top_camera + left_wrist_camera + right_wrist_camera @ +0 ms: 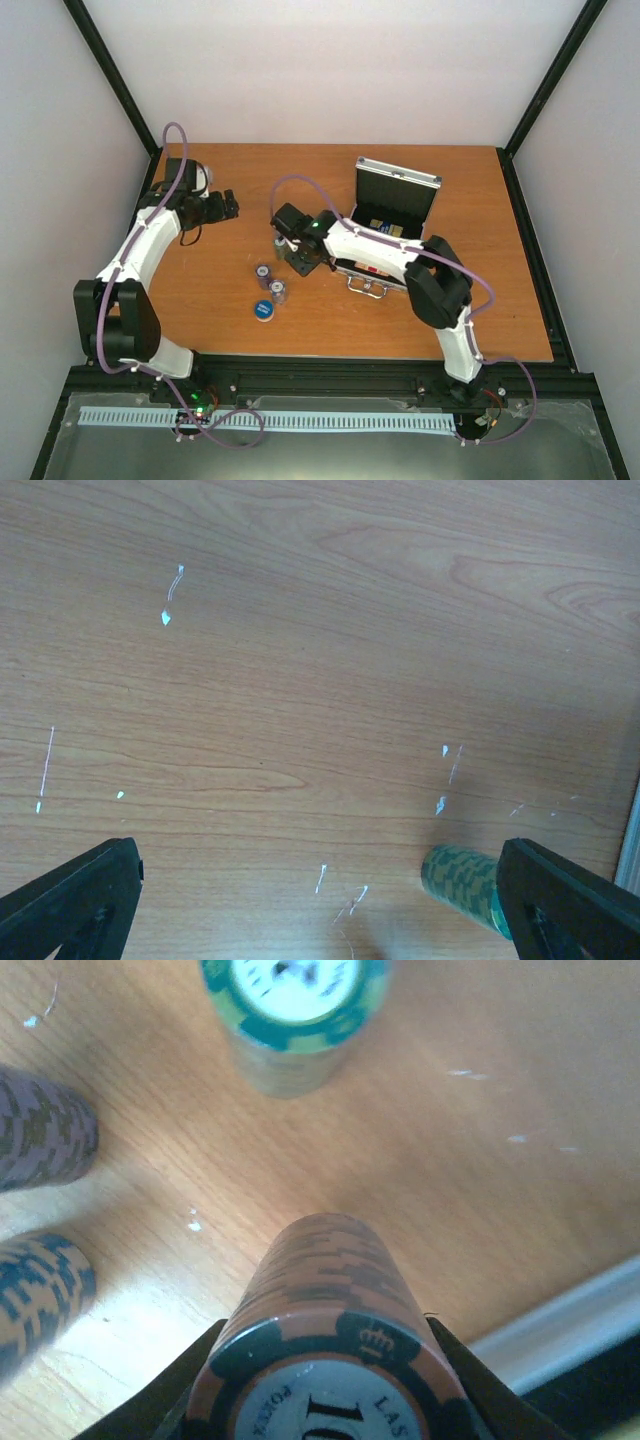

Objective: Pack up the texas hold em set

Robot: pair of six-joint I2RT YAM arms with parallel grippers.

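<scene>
The right gripper is clenched on an orange chip stack. The dark fingers press its two sides and its printed face is turned up toward the wrist camera. Whether the stack has left the desk I cannot tell.

Just beyond it on the wood stand a green chip stack, a purple chip stack and a blue-and-orange chip stack, all apart from the held one. A round blue disc lies nearer the arm bases.

The open aluminium case lies to the right of this gripper. Its lid stands up at the far side and its tray is partly hidden under the right forearm. Its long axis runs roughly left to right across the desk.

By my reading, the coming move is a short carry rightward into that tray. The right arm is much the nearer one.

The left gripper is spread wide and empty, hovering well left of the case, with only the green stack near its right finger.
</scene>
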